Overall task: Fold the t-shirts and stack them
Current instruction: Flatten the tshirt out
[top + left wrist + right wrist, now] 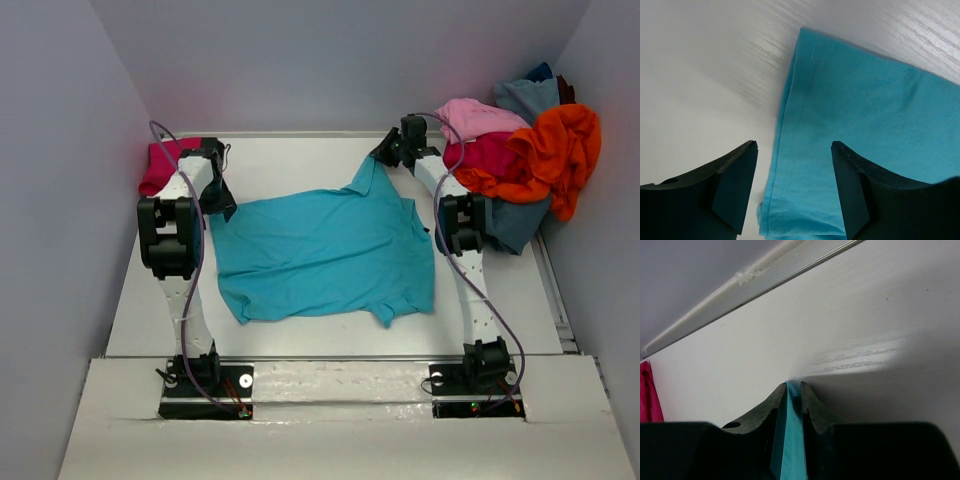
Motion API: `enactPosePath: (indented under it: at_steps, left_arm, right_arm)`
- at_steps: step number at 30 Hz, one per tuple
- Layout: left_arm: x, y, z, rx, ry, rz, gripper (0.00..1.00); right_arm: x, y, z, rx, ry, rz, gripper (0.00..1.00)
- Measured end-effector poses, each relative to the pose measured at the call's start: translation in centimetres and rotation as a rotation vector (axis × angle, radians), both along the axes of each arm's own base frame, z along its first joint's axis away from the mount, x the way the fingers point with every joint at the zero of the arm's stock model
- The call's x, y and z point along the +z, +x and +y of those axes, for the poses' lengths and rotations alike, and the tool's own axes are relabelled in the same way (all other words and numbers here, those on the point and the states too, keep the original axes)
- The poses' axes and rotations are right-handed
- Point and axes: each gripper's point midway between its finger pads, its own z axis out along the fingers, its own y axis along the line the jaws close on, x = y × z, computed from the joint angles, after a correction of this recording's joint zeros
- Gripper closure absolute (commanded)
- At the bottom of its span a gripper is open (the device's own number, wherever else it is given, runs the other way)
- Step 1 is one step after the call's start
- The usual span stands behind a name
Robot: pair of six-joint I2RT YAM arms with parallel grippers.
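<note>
Currently the right fingers (771, 405) are clenching a thin edge of the turquoise t-shirt (330, 250) spreading between them and the released left fingers (735, 185), which are straddling its hem, so any lift is probably risking one-sided dragging and bunching.

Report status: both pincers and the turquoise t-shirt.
Right pincer shut on turquoise t-shirt, far corner. Left pincer open over its left edge. Shirt pile far right, apart from it.
</note>
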Motion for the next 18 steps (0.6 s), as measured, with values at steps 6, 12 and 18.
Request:
enactPosePath:
  at_steps: [6, 12, 18]
  left_arm:
    - [0.0, 0.0, 0.03, 0.001, 0.001, 0.0, 0.28]
    - [0.0, 0.05, 0.01, 0.018, 0.001, -0.005, 0.27]
    - [0.01, 0.3, -0.01, 0.038, 0.0, -0.019, 0.26]
  right_arm:
    - [-0.58, -0.19, 0.03, 0.002, 0.002, 0.015, 0.84]
    - [-0.76, -0.19, -0.06, 0.003, 0.0, 0.01, 0.85]
    - [-0.67, -0.34, -0.1, 0.008, -0.006, 0.014, 0.85]
